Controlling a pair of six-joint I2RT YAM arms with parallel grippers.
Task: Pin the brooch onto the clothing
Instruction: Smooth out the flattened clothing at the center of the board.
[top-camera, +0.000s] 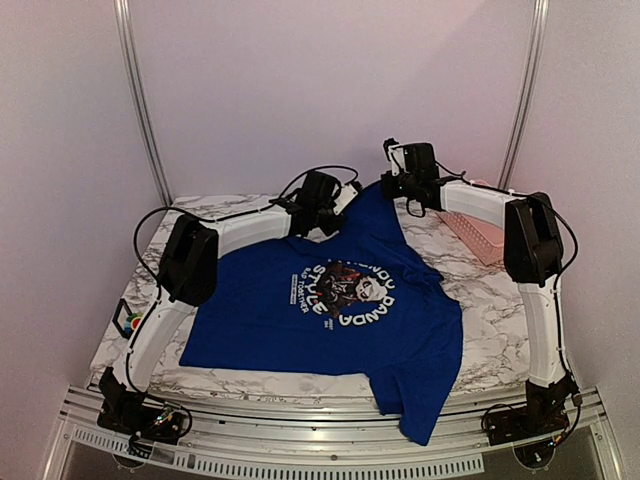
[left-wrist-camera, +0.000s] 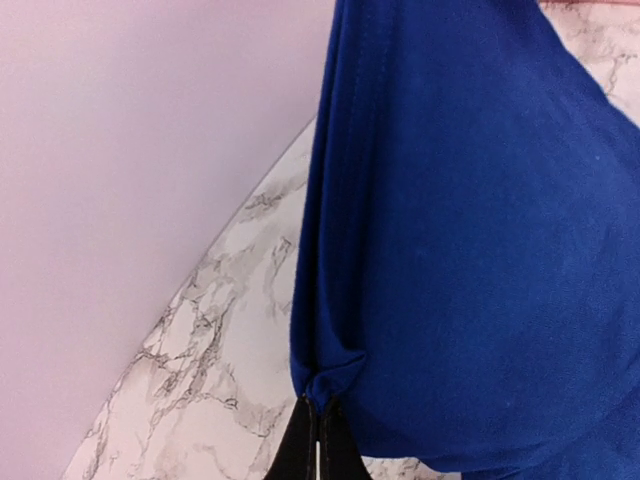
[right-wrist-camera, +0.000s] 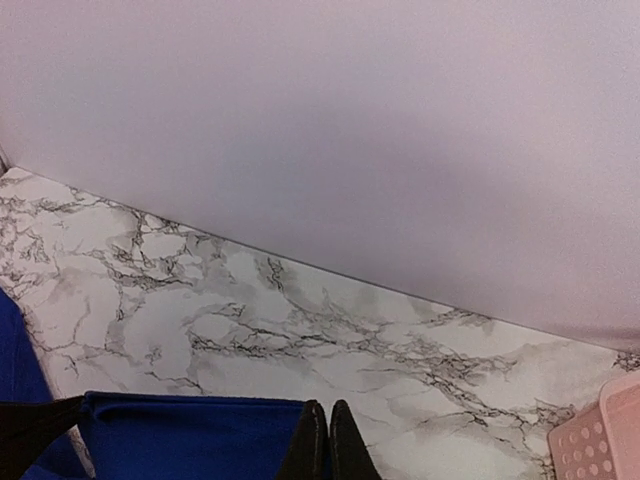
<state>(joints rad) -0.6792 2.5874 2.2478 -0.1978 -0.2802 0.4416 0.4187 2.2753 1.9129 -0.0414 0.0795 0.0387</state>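
Observation:
The royal-blue clothing (top-camera: 300, 320) lies on the marble table with its chest print (top-camera: 348, 290) facing up and its far edge lifted. My left gripper (top-camera: 333, 216) is shut on a bunched fold of that far edge, seen close in the left wrist view, where the cloth (left-wrist-camera: 460, 230) hangs from the gripper (left-wrist-camera: 318, 402). Further right, my right gripper (top-camera: 405, 200) is shut on the same raised edge. In its wrist view the taut blue hem (right-wrist-camera: 190, 435) runs into the gripper (right-wrist-camera: 328, 408). The brooch (top-camera: 131, 323) shows as small coloured specks by a black frame at the table's left edge.
A pink lattice basket (top-camera: 480, 235) sits at the back right of the table, and its corner shows in the right wrist view (right-wrist-camera: 600, 430). One shirt corner (top-camera: 420, 415) hangs over the near table edge. Bare marble (right-wrist-camera: 300, 320) runs up to the back wall.

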